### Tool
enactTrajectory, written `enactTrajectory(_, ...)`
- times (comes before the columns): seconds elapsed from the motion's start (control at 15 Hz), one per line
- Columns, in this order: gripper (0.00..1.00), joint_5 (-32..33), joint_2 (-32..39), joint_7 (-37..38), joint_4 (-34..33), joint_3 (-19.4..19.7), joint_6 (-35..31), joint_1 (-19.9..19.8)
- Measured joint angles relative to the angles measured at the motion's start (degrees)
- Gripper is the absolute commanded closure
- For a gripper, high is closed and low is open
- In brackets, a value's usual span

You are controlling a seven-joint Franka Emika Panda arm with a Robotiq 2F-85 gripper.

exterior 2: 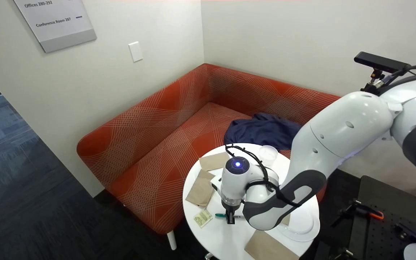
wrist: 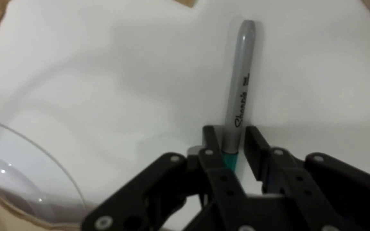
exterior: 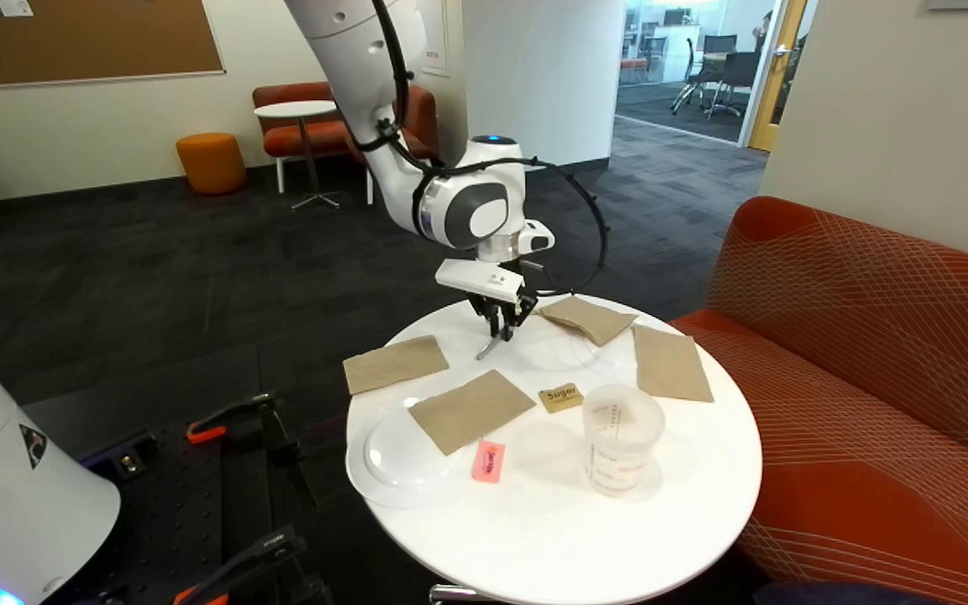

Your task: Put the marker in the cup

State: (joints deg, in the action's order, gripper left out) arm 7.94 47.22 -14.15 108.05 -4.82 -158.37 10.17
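Note:
The marker is a slim grey pen with a teal end. It lies flat on the white round table [exterior: 534,538] and shows in the wrist view [wrist: 241,73] and in both exterior views [exterior: 486,349] [exterior 2: 220,215]. My gripper [wrist: 230,133] points down at table level with one finger on each side of the marker near its teal part. Gaps show between marker and fingers, so the gripper is open; part of the teal end is hidden behind a finger. The clear cup [exterior: 618,449] stands upright toward the other side of the table, also in an exterior view [exterior 2: 268,156].
Several brown cardboard pieces [exterior: 472,412] lie around the gripper. A clear plastic plate [exterior: 379,491] lies at the table's edge, near a pink packet [exterior: 488,462]. A sugar packet [exterior: 561,397] lies by the cup, and a pale green packet [exterior 2: 203,217] near the marker. A red sofa [exterior: 854,403] borders the table.

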Motion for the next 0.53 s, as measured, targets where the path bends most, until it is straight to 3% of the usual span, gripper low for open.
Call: enactTrajectory(0.53, 0.96, 0.1, -0.7, 0.2, -0.1, 0.2, 0.0, 0.2)
